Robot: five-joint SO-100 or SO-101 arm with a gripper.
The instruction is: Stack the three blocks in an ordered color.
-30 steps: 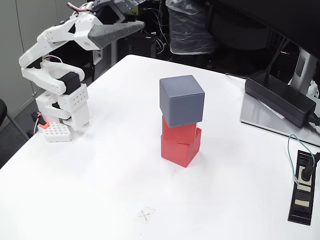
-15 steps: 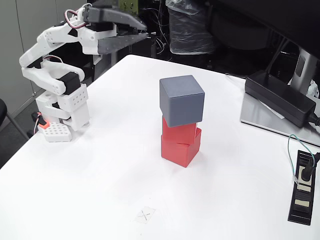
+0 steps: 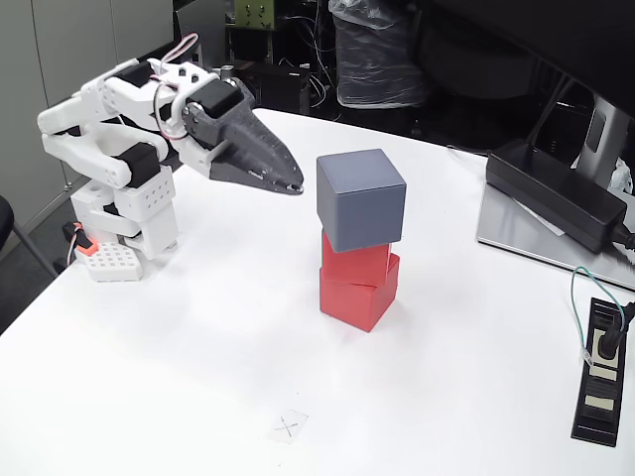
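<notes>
In the fixed view the three blocks stand as one tower in the middle of the white table (image 3: 198, 357). A slate grey cube (image 3: 361, 198) sits on top, overhanging a red cube (image 3: 355, 262), which rests on a second red cube (image 3: 357, 292) turned slightly askew. My gripper (image 3: 294, 185) hangs to the left of the tower, its dark fingers pointing right and down toward the grey cube, a short gap away. The fingers lie together and hold nothing.
The white arm base (image 3: 124, 223) stands at the table's left edge. A black power brick (image 3: 556, 193) lies on a grey tray at the right, and a power strip (image 3: 600, 372) with cable sits near the right edge. A small cross mark (image 3: 288, 427) is near the front.
The gripper has swung down from high at the back left to tower-top height beside the grey cube. Its jaws, briefly parted half a second ago, are together again. The tower has not moved.
</notes>
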